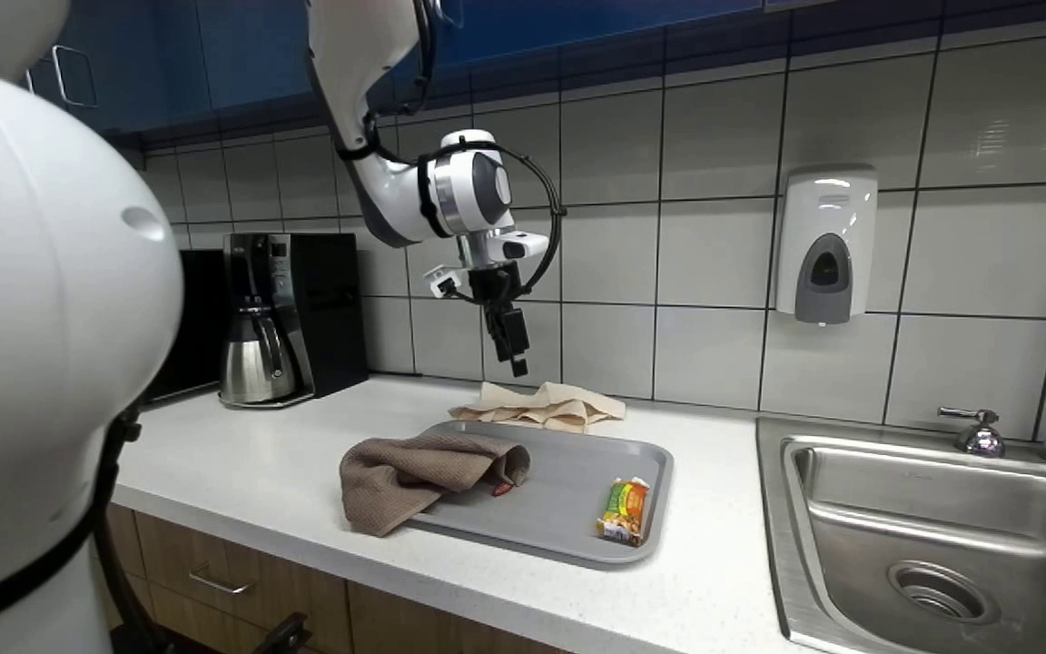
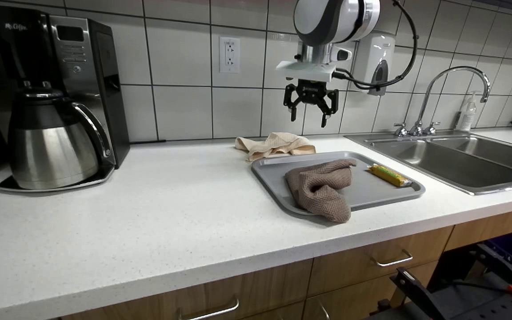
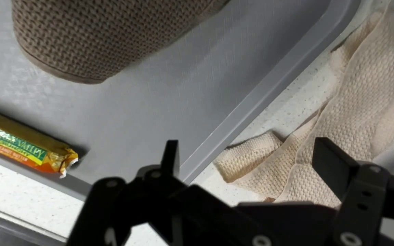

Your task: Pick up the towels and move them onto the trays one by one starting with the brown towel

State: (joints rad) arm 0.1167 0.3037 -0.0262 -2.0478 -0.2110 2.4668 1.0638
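- Tray (image 1: pixel 568 481): grey, flat on the counter (image 2: pixel 171 191). Landmark for the rest.
- Brown towel (image 2: pixel 309 178): crumpled, mostly on the tray, at the end away from the sink (image 1: pixel 784 509). A fold runs out past the tray's front rim; whether it touches the counter there, cannot tell.
- Tan towel (image 1: pixel 541 409): rumpled, on the counter just behind the tray, between tray and tiled wall (image 1: pixel 705 245). Wrist view gives a strip of counter between it and the rim.
- Gripper (image 2: pixel 308 120): in the air, pointing down, over the tray's back edge and the tan towel. Jaws spread wide, holding nothing. In the wrist view one jaw lines up with the tray by its back rim, the other with the tan towel.
- Bar (image 3: pixel 22 143): on the tray, close inside the sink-side rim. Wrapper yellow, green, orange; reads "Crunchy", "Peanut Butter".
- Red bit (image 1: pixel 503 489): on the tray, right beside the brown towel; too small to name.
- Dispenser (image 1: pixel 827 245): white and grey, wall-mounted, higher than the tray and toward the sink.
- Coffee maker (image 1: pixel 332 309): well apart from the tray, on the side away from the sink; steel jug (image 2: pixel 56 151) in place.
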